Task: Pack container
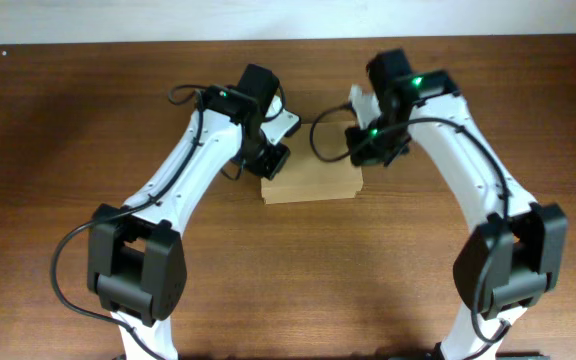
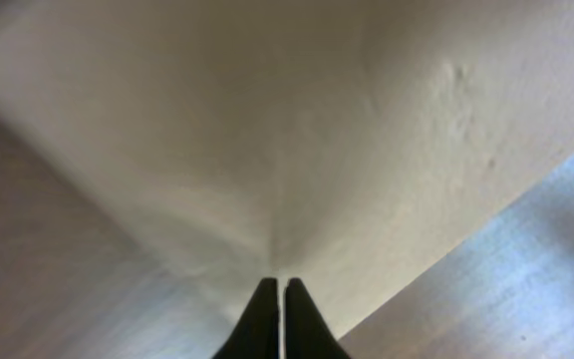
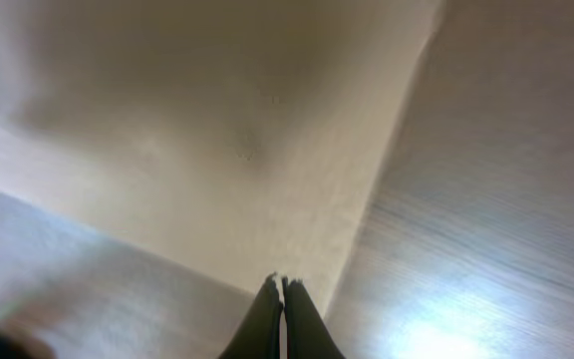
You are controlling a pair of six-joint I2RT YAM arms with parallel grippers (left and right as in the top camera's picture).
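brown wood grain covers the one table [image 1: 48, 140]. nearest the camera's lower edge stand two white-and-black arms, the left arm [image 1: 183, 175] and the right arm [image 1: 473, 170], both reaching away and bending in toward the middle.

between them, farther out, lies one tan cardboard container [image 1: 313, 185], flat on the table and showing a plain, unmarked face. the ends of its far edge are hidden under the two wrists, one over each far corner.

the left gripper [image 2: 281, 284] has its two dark fingers drawn almost together, with only a hairline of light between them. the tips are right at the cardboard, and nothing can be seen pinched in that slit. the right gripper [image 3: 281, 282] has its two fingers fully together, tips at the container's edge near a corner, with bare table just beside.

one black cable [image 1: 320, 140] loops between the wrists. beyond everything, one pale strip [image 1: 118, 20] runs along the table's far side.
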